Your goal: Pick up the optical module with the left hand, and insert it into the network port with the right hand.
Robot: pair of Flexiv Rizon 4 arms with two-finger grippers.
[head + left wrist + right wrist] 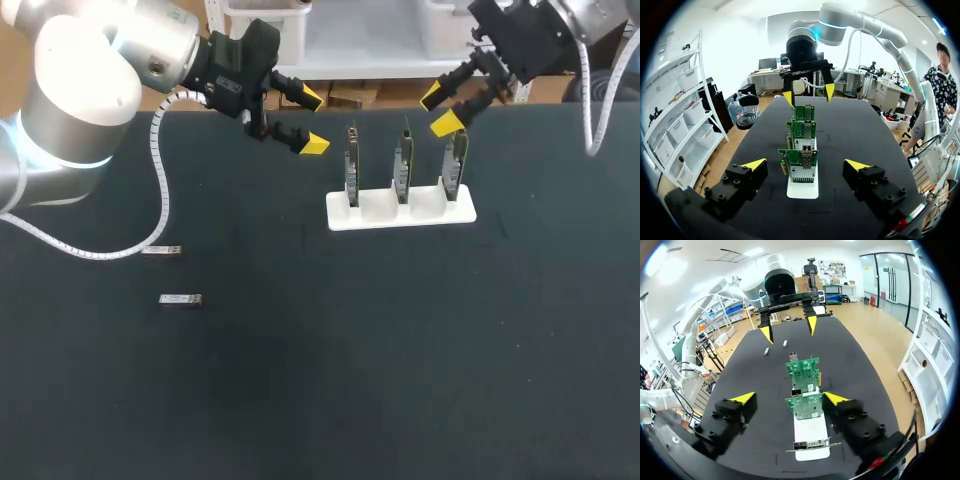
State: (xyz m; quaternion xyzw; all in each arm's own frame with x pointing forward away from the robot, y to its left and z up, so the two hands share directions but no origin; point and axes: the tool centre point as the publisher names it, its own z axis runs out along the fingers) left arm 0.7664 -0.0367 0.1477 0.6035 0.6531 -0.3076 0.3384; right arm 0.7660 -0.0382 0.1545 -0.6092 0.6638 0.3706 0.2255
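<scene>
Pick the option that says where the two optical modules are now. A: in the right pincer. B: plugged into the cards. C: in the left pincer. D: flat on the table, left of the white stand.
D: both optical modules lie flat on the table, apart from the white stand, while the left pincer and right pincer hang open and empty.

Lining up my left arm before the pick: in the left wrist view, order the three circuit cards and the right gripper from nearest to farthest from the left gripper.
1. Near-end card, straight ahead in the white stand.
2. Middle card, right behind it.
3. Far-end card and the right gripper flanking its top: too close to call.
</scene>
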